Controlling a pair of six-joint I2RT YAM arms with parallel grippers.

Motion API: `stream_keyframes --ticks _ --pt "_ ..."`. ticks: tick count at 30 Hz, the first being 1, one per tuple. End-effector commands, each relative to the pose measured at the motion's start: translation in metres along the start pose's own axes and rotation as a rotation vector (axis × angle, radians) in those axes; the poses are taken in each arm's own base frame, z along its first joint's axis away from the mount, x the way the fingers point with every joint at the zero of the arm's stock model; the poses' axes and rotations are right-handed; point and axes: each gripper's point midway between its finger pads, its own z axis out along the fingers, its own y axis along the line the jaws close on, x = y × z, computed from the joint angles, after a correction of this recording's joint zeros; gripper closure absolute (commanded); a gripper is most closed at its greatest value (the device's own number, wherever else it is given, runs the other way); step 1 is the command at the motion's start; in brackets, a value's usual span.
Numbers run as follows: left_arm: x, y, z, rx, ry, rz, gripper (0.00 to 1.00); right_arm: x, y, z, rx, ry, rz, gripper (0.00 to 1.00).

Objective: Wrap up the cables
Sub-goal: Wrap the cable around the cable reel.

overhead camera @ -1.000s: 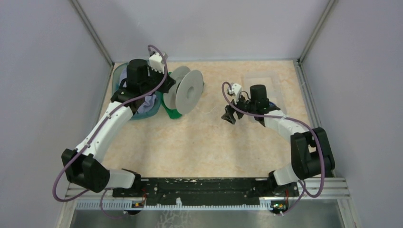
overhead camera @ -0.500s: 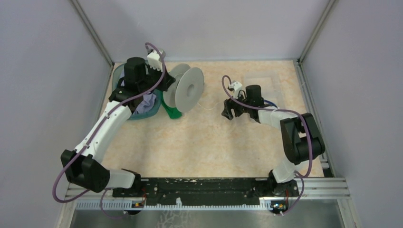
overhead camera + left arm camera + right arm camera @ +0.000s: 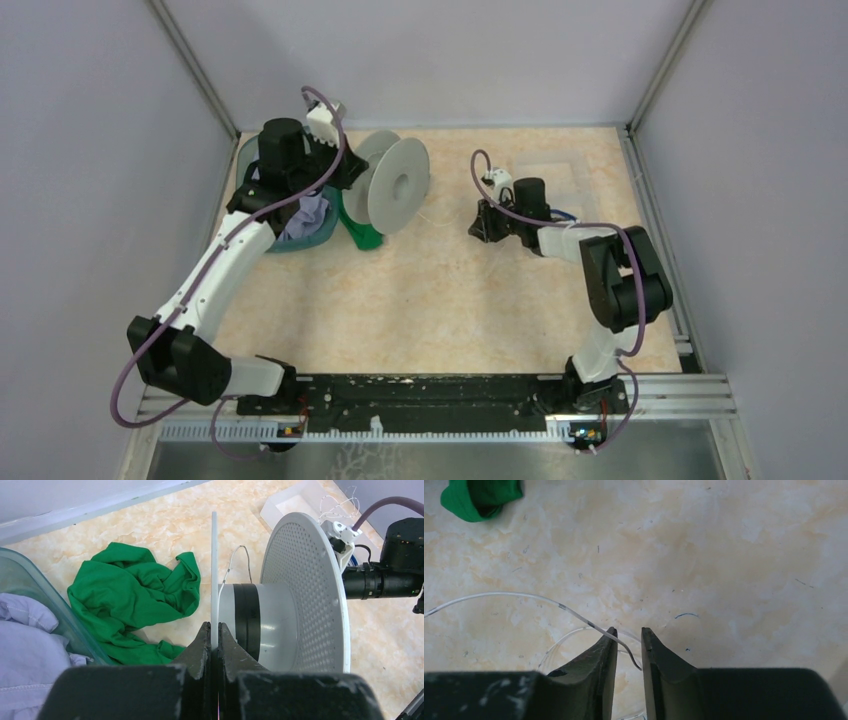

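Whitish cable (image 3: 499, 594) cut off L; loops prob hidden.

Left gripper (image 3: 347, 172) is right up against the grey spool (image 3: 398, 186). Right gripper (image 3: 479, 222) sits low near a clear tray (image 3: 556, 168).

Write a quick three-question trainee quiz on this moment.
1. True or false: the left gripper is clamped on a flange of the round pale-grey plastic spool.
2. The crumpled cloth beside the spool is: A red, B green, C yellow.
3. What runs between the jaws of the right gripper?
Key: 1 true; 2 B; 3 the hair-thin whitish cable.
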Motion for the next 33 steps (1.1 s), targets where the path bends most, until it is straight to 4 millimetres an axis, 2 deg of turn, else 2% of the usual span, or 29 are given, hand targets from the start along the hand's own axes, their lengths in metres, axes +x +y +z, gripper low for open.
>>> stream_keyframes --ticks 1,2,3,4,9,15,18,21,25,29,33 --pt "-0.044 -0.003 -0.013 -0.002 -0.128 0.002 1.0 -0.025 0.013 -0.007 -0.035 -0.102 -0.054 0.86" --pt "-0.045 0.002 -0.012 -0.027 -0.131 -0.004 1.0 -0.025 0.018 -0.009 -0.054 -0.101 -0.071 0.93" --pt "-0.045 0.005 -0.012 -0.046 -0.132 -0.012 1.0 -0.034 0.027 -0.015 -0.073 -0.118 -0.104 0.99" --pt "-0.045 0.009 -0.01 -0.062 -0.136 -0.017 1.0 -0.036 0.034 -0.019 -0.091 -0.111 -0.128 1.0" --pt "-0.049 0.023 -0.002 -0.128 -0.157 -0.037 1.0 -0.031 0.088 -0.027 -0.243 -0.01 -0.274 1.0" --pt "-0.044 0.035 0.01 -0.173 -0.156 -0.05 1.0 -0.013 0.162 -0.036 -0.424 0.118 -0.449 1.0" --pt "-0.04 0.038 0.015 -0.182 -0.151 -0.046 1.0 -0.018 0.194 -0.04 -0.514 0.147 -0.508 1.0" --pt "-0.032 0.042 0.017 -0.197 -0.147 -0.026 1.0 -0.046 0.219 -0.048 -0.573 0.117 -0.517 1.0" --pt "-0.023 0.042 0.016 -0.21 -0.139 0.019 1.0 -0.093 0.239 -0.061 -0.593 0.028 -0.499 1.0" --pt "-0.014 0.039 0.015 -0.205 -0.121 0.069 1.0 -0.135 0.245 -0.071 -0.545 -0.049 -0.481 1.0" --pt "-0.004 0.029 0.017 -0.174 -0.092 0.126 1.0 -0.172 0.24 -0.078 -0.49 -0.104 -0.419 1.0"
